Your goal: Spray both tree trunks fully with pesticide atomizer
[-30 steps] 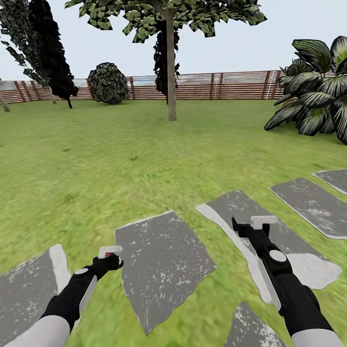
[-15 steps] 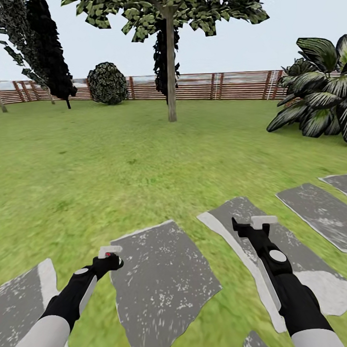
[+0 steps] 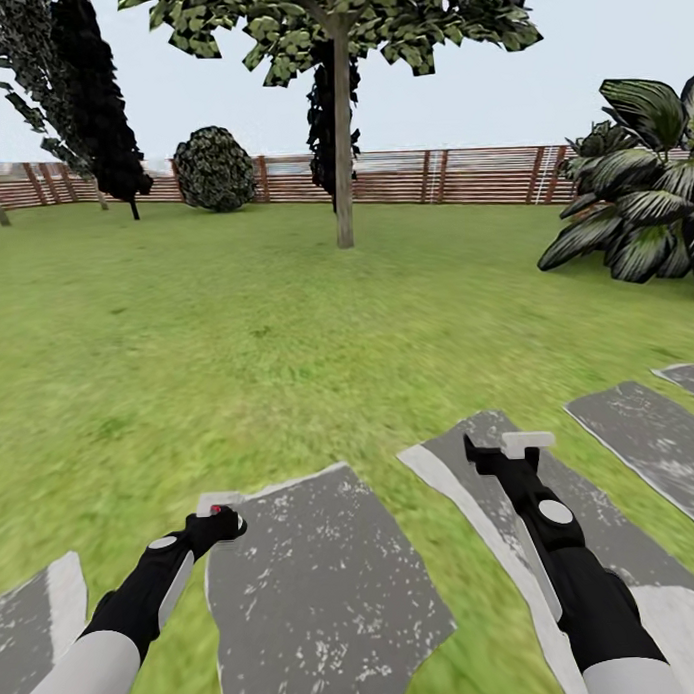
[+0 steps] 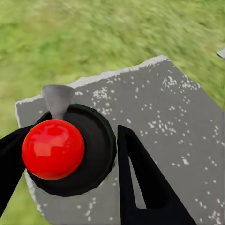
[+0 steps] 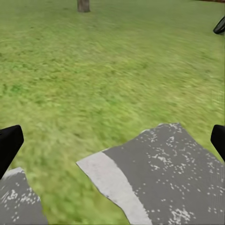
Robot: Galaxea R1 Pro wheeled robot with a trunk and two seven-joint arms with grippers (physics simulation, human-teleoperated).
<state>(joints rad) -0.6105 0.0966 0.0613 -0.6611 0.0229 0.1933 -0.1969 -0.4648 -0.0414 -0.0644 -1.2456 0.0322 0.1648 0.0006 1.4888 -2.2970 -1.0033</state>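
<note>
Green grass lawn (image 3: 236, 331), grey stepping stones (image 3: 325, 578), brown slat fence (image 3: 451, 173) at 12 o'clock. Stones slid nearer: camera advancing. Left tool (image 4: 70, 154) clamped on red-topped black atomizer (image 4: 54, 147); right tool (image 5: 112, 140) spread apart.

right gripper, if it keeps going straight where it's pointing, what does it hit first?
Probably ground: the right gripper, open and empty, points forward and slightly down over a grey stepping stone, with grass beyond. Nothing upright is close ahead; the tree trunk is far off. Depth is uncertain.
</note>
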